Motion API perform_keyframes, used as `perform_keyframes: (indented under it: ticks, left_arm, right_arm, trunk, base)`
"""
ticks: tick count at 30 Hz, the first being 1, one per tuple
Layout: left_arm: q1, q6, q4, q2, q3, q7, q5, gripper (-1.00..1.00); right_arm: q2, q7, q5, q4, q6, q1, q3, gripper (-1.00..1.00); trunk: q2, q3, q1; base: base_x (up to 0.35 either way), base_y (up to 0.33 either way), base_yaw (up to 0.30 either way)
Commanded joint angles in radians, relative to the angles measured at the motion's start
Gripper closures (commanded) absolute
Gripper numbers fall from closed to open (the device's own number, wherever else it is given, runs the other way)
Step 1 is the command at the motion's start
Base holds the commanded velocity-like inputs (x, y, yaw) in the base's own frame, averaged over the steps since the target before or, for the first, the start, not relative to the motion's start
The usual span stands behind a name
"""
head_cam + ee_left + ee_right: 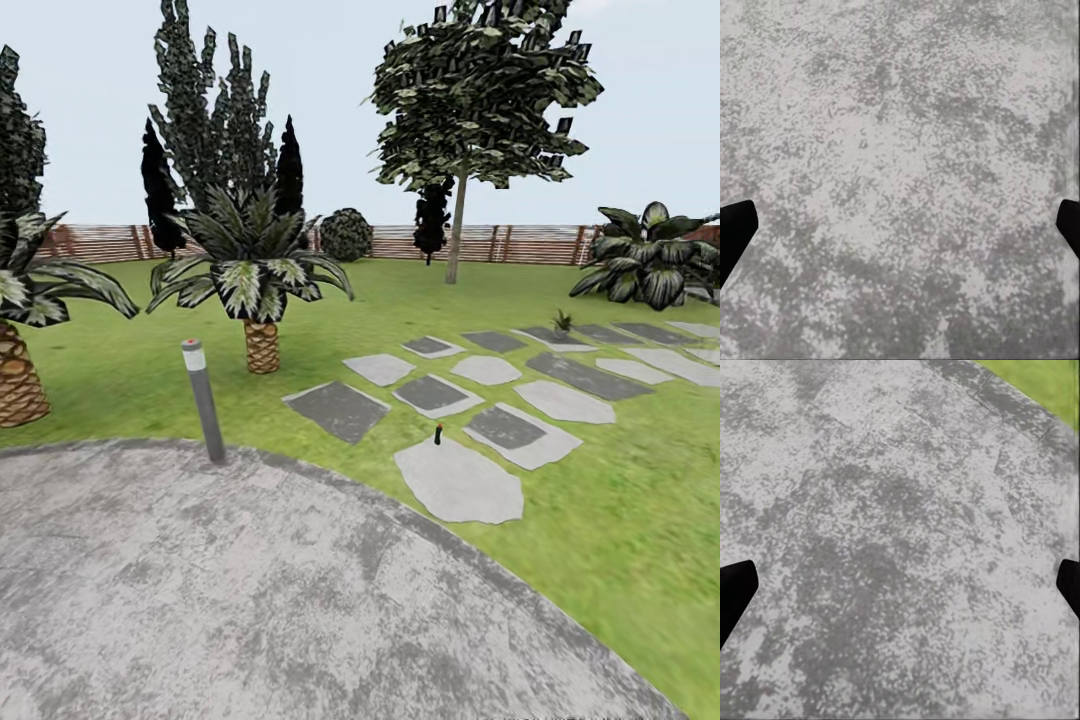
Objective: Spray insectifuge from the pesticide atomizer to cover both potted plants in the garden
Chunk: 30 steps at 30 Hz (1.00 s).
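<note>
We see the pesticide atomizer (438, 434) standing upright as a small dark shape on the far edge of the nearest pale stepping slab (460, 483), at about half past four from the centre of the head view; it is too small for us to make out its trigger head. Beyond it, at roughly two o'clock, one potted plant (562, 321) shows as a tiny green rosette among the farther grey slabs (580, 377), well apart from the atomizer. We cannot make out a second potted plant.

The slabs lie on the green lawn (620, 500) of the garden. Nearer to us, the round speckled patio (250, 600) fills the lower part of the head view, and a short grey bollard light (203, 400) leans at its rim at about half past eight. Behind it stand two trunked palms (255, 290), a tall tree (475, 100) at one o'clock, a big broad-leaved bush (650, 260) at two o'clock, and the brown slat fence (520, 243) along the back.

In the left wrist view, the left gripper (900, 225) looks down on patio stone, its dark fingertips (735, 229) spread wide at either edge with nothing between them. The right gripper (900, 585) is likewise spread wide and empty over the patio, with a strip of lawn at one corner.
</note>
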Motion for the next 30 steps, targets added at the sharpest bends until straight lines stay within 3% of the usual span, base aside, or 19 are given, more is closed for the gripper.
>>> perform_keyframes:
  ticks: [1, 11, 25, 30]
  left_arm:
    - [0.000, -0.003, 0.000, 0.000, 0.000, 0.000, 0.001, -1.00]
    - [0.000, -0.003, 0.001, 0.000, 0.000, 0.000, 0.001, -1.00]
    - [-0.001, -0.005, 0.000, 0.000, 0.000, -0.001, 0.000, -1.00]
    - [-0.001, -0.005, 0.000, 0.000, 0.000, 0.000, 0.000, -1.00]
  right_arm:
    - [0.000, -0.001, 0.000, 0.001, -0.003, -0.001, 0.000, -1.00]
    - [0.000, -0.001, 0.000, 0.001, -0.003, -0.001, 0.000, -1.00]
    - [0.000, -0.001, 0.000, 0.001, -0.004, -0.001, 0.000, -1.00]
    - [0.000, -0.001, 0.000, 0.001, -0.005, -0.001, 0.000, -1.00]
  trunk:
    - [0.000, -0.001, 0.000]
    - [0.000, -0.005, 0.000]
    - [0.000, -0.011, 0.000]
    - [-0.035, -0.028, 0.019]
  base:
    - [0.177, -0.243, -0.296]
    - [0.215, -0.183, -0.296]
    - [0.015, -0.009, -0.296]
    - [0.000, 0.000, -0.296]
